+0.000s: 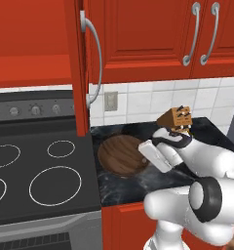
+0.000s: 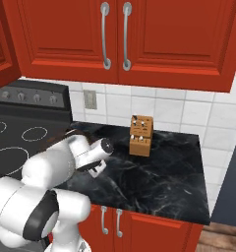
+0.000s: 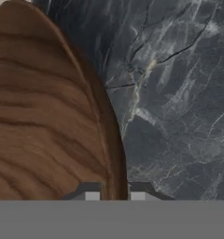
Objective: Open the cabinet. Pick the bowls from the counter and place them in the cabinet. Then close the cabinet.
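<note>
A dark brown wood-grain bowl point(image 1: 120, 155) rests on the black marble counter point(image 1: 138, 188), just right of the stovetop. My gripper point(image 3: 114, 195) reaches down over the bowl's right side. In the hand view its two fingertips point(image 3: 92, 194) sit close on either side of the bowl's rim point(image 3: 115, 154), shut on it. The cabinet stands open above the stove: its door point(image 1: 80, 68) is swung out edge-on with a long curved handle point(image 1: 95, 53), and a red inside shelf point(image 1: 31, 66) shows to its left. My arm covers most of the bowl in the right base view.
A wooden knife block point(image 2: 141, 135) stands at the back of the counter point(image 2: 169, 172). A black stovetop point(image 1: 41, 171) with white rings lies to the left. Closed red double doors point(image 2: 115, 34) hang above the counter, and a wall outlet point(image 1: 110, 101) sits on the tiles.
</note>
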You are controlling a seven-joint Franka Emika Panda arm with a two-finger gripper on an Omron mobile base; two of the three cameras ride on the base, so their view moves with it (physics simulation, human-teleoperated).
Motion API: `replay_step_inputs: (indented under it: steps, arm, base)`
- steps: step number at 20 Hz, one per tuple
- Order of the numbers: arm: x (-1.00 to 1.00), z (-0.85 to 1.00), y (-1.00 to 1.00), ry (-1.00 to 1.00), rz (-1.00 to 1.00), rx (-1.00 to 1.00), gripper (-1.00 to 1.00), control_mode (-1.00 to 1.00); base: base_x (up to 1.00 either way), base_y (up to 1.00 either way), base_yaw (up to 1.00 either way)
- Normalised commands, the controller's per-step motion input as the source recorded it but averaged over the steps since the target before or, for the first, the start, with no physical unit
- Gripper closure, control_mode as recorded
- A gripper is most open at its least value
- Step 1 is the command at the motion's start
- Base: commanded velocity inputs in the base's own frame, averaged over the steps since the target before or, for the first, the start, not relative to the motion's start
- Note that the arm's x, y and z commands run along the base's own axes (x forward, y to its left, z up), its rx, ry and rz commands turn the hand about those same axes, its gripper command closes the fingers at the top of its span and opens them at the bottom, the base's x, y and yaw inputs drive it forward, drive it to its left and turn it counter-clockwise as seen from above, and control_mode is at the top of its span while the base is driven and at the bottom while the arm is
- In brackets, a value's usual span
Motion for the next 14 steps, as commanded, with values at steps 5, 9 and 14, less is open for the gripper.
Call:
replay_step_inputs:
  steps: [5,9,14]
  arm:
    - [-0.64,0.21,-0.14,-0.09,-0.14,0.03,1.0,-1.0]
    - [-0.66,0.25,-0.13,-0.02,-0.2,0.01,1.0,-1.0]
    - [-0.67,0.35,-0.12,0.0,-0.3,0.0,1.0,-1.0]
  base:
    - [0.0,0.0,0.0]
    - [0.0,0.0,0.0]
    - [0.0,0.0,0.0]
